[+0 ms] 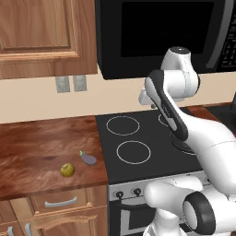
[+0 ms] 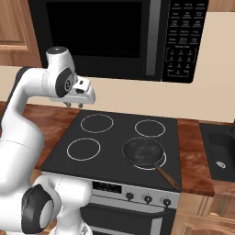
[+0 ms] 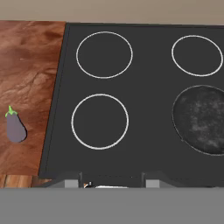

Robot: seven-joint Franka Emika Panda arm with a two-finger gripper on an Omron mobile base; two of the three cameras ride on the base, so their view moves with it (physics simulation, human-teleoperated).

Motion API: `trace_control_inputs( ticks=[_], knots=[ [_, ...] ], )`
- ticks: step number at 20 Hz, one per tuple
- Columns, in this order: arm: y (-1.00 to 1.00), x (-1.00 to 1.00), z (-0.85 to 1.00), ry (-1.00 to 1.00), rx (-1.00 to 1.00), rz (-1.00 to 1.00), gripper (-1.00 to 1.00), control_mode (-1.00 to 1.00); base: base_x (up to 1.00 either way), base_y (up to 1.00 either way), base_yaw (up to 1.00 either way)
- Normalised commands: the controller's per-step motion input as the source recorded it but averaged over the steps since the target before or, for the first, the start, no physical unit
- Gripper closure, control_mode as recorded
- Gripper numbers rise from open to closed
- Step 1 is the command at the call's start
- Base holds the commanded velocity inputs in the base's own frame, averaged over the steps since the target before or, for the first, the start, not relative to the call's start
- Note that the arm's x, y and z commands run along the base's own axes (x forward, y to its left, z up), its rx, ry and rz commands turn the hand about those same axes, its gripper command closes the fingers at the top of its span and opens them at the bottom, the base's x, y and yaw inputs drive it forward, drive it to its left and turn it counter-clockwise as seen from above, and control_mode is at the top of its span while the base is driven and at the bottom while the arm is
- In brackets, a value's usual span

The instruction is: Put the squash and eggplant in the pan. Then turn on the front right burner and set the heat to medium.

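Nothing is done yet: squash (image 1: 67,169) and eggplant (image 1: 87,158) lie on the tabletop (image 1: 32,147) at the pan's (image 2: 143,152) nine o'clock, while the tool (image 2: 73,105) hangs empty above the cooktop, jaw spacing indiscernible.

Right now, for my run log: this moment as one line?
stage: start | hand: above cooktop, holding nothing | squash, eggplant: on counter | pan: empty, front right burner

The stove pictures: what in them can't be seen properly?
- Pan: left base view, mostly behind the arm.
- Pan: hand view, cut off by the right edge; handle unseen.
- End effector: right base view, fingertips too small to tell open or shut.
- Knob settings: too small.
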Motion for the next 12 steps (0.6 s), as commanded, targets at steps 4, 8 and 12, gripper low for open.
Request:
trace_control_inputs(
  ticks=[4, 8, 12],
  knots=[
    [0.00, 0.00, 0.00, 0.00, 0.00, 0.00, -1.00, -1.00, 0.00, 0.00, 0.00],
    [0.00, 0.00, 0.00, 0.00, 0.00, 0.00, -1.00, -1.00, 0.00, 0.00, 0.00],
    [0.00, 0.00, 0.00, 0.00, 0.00, 0.00, -1.00, -1.00, 0.00, 0.00, 0.00]
  ],
)
